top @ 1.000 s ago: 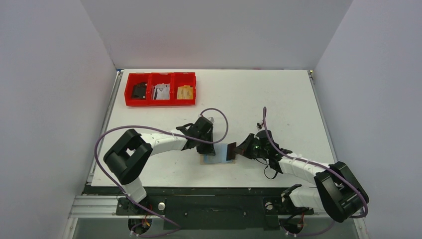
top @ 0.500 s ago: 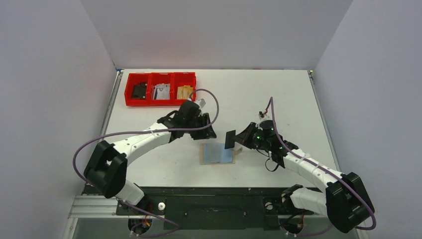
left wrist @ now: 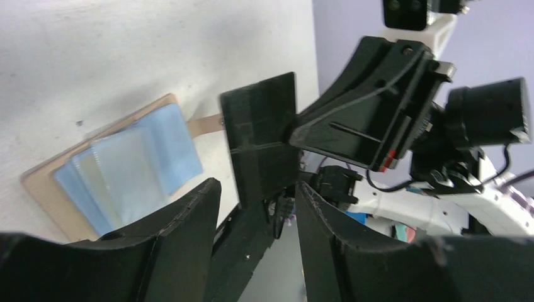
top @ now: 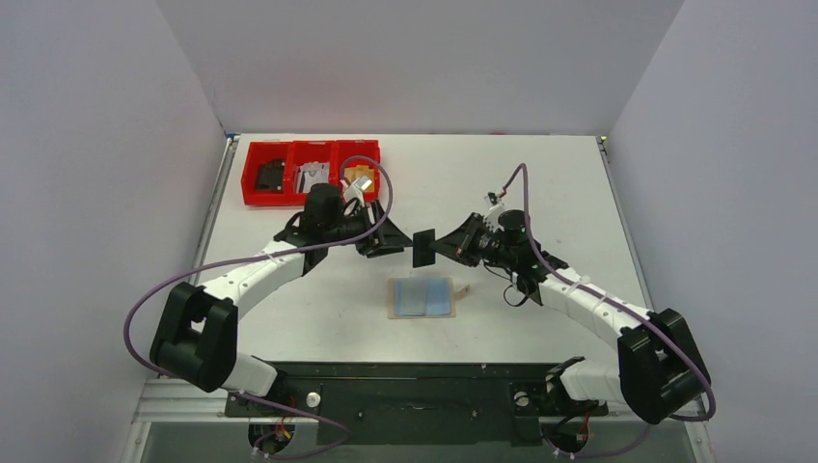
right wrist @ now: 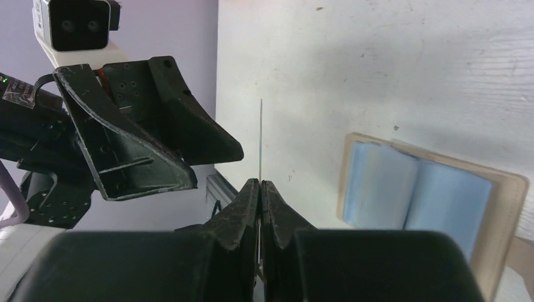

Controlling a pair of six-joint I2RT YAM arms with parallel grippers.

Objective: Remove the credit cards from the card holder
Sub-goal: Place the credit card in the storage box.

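Where the white table is enclosed by pale walls, a red tray is set at its far left and the tan card holder is laid open near the front middle, its pale blue inner pockets showing. A dark card is pinched upright by the right gripper, the left gripper being held just beside it with jaws spread. The tray contents are black, white and yellow items.
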